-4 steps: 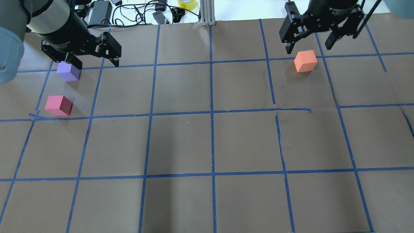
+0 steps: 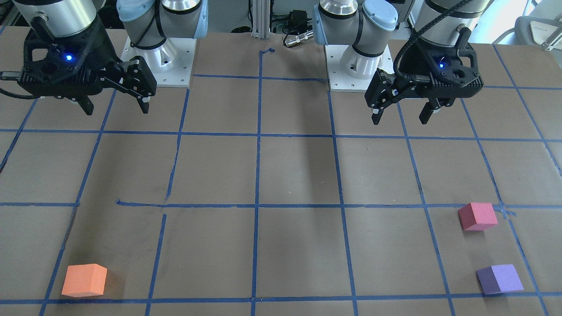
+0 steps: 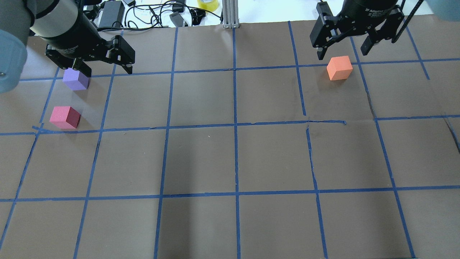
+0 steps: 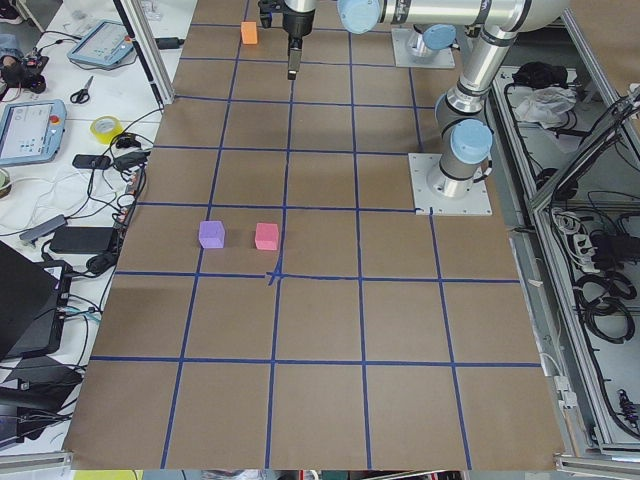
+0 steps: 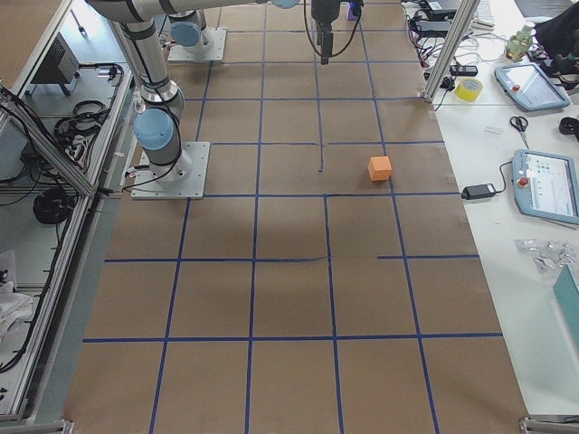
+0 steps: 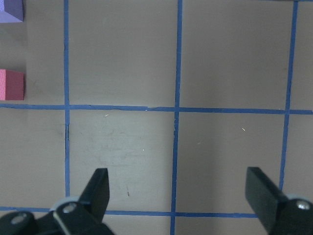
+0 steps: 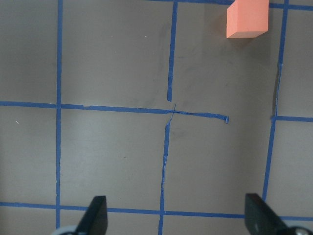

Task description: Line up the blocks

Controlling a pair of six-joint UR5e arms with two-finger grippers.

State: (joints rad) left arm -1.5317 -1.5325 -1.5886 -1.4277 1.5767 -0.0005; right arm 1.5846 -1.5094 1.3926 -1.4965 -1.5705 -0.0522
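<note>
A big table covered in brown paper (image 3: 201, 158) has long blue tape lines (image 3: 235, 126) that cut it into squares. A tangle of black cables (image 3: 151, 14) lies past its far edge. The left gripper (image 2: 400, 119) hangs in the air on its own side. Its two black fingers are spread wide and hold nothing. The right gripper (image 2: 116, 109) hangs on the other side, also spread wide and holding nothing. A small purple foam cube (image 3: 76, 79) sits on the paper at the far left. A small pinkish-red foam cube (image 3: 65, 117) sits near it, closer to the robot, in the same square. A small orange foam cube (image 3: 339, 67) sits well apart from them, at the far right. Only flat paper lies between the cubes.
</note>
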